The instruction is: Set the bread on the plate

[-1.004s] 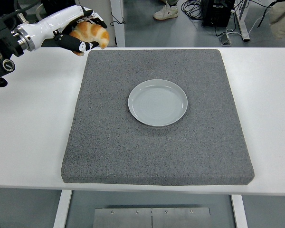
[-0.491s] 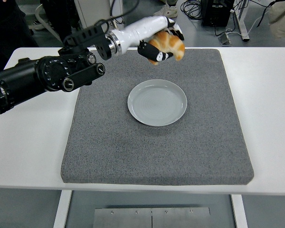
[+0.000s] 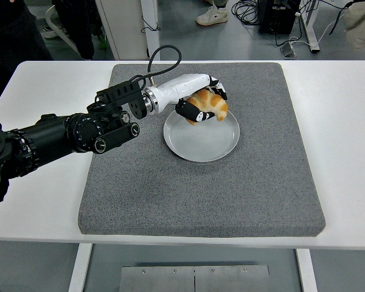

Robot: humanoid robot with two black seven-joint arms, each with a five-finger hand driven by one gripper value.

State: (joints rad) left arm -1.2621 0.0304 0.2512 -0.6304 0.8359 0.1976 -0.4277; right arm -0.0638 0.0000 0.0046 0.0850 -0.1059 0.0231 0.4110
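One arm works alone; the left hand (image 3: pixel 201 103) reaches in from the left side and sits over the far part of the plate (image 3: pixel 201 131); its fingers (image 3: pixel 191 114) are curled tight around the bread (image 3: pixel 209 106); the bread is golden brown and curved like a little moon; it hangs over the far edge of the plate, and it is hard to tell if it touches the plate or is just above it; the hand has a white back and black fingers; the arm behind it is black, and a black cable (image 3: pixel 161 59) loops up near the wrist.

The plate is round and pale grey; it lies in the middle of a big grey mat (image 3: pixel 202 182); the mat lies flat on the white desk (image 3: pixel 42 194) and covers most of it; the plate has nothing else on it.

Past the far edge of the desk is a grey floor with wires; a shoe (image 3: pixel 212 14) shows at the top; the right hand is out of sight.
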